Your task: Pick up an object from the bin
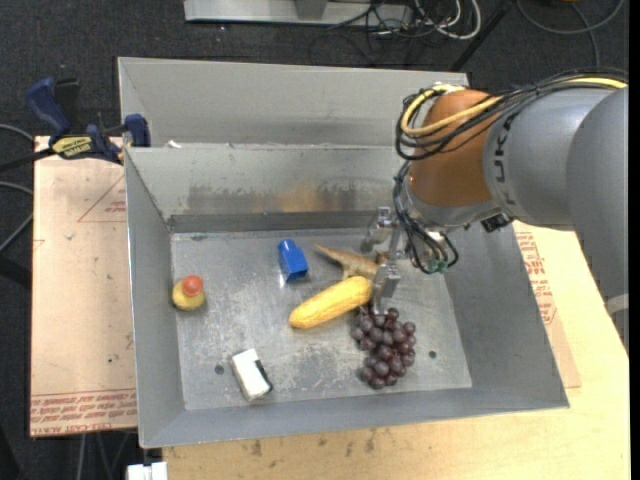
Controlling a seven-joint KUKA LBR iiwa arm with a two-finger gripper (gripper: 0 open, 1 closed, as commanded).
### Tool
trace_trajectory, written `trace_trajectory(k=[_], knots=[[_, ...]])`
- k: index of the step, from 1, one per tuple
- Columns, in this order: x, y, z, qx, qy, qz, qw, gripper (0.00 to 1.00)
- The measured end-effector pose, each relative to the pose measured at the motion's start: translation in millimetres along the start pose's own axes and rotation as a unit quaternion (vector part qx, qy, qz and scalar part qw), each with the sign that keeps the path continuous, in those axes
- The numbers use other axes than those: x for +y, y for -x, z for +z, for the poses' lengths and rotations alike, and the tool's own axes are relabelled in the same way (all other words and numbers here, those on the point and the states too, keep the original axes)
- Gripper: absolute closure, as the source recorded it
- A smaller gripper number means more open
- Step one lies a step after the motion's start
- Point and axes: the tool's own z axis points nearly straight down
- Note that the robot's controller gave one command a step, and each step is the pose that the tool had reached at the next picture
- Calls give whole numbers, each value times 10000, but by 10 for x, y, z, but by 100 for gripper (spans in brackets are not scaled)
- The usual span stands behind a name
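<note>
Spotted hand (385, 282) low in the bin (500, 313), at the right end of a yellow corn cob (327, 304); could not tell whether clenched or released. Noted purple grapes (386, 346) just below, tan starfish (348, 259) just behind, blue block (291, 260) farther left.

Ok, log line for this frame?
gripper: in bin, at view-right end of yellow corn cob, just behind purple grape bunch | held: nothing seen | pick: not yet done
</note>
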Motion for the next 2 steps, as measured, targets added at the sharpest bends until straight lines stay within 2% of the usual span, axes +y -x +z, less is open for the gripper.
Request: trace_trajectory(k=[1, 2], knots=[[82, -775, 45, -161, 44, 480, 9987, 100], [82, -775, 45, -161, 44, 479, 9987, 100]])
